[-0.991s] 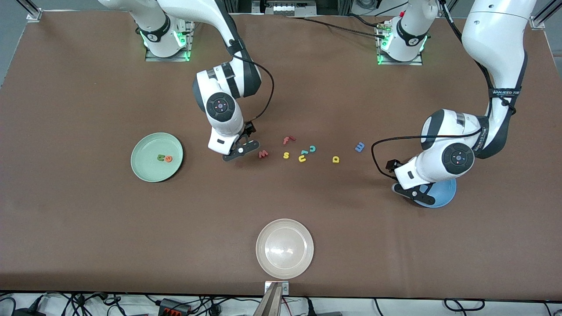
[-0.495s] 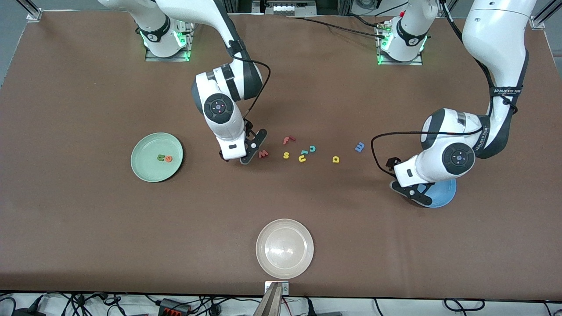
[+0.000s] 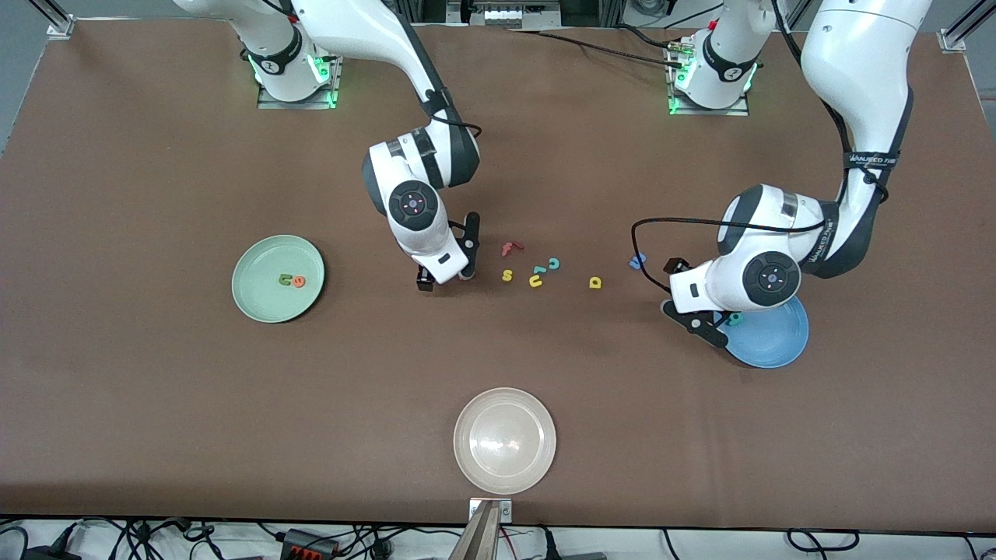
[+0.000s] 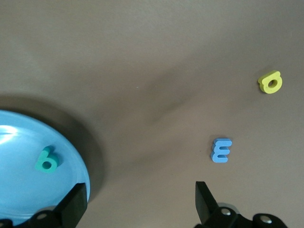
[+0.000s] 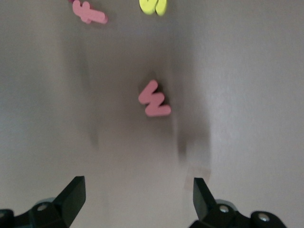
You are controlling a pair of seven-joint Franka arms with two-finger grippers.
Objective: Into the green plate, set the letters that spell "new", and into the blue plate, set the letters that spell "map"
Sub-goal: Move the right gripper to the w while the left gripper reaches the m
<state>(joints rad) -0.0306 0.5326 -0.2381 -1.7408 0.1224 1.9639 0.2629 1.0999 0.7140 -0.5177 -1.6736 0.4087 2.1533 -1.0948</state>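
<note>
The green plate [image 3: 261,299] holds the olive n [image 3: 285,278] and the orange e [image 3: 299,281]. My right gripper [image 3: 449,257] hangs open and empty over the red-pink w [image 5: 154,99], which lies flat on the mat ahead of its jaws [image 5: 137,199]. The blue plate [image 3: 770,342] holds a teal bowl-and-stem letter [image 4: 46,160]. My left gripper [image 3: 692,317] is open and empty over the mat at that plate's rim [image 4: 71,147]. The blue m [image 4: 221,150] and the yellow bowl-and-stem letter [image 4: 270,82] lie on the mat between the two grippers.
Beside the w lie a red f [image 3: 510,247], a yellow s [image 3: 507,274], a yellow u [image 3: 535,281], a small teal letter [image 3: 539,270] and a teal c [image 3: 554,263]. A whitish round plate [image 3: 505,440] sits near the front edge.
The right gripper has turned and moved toward the left arm's end, ending over the w. The left gripper has moved off the blue plate toward the m, uncovering the teal letter.
</note>
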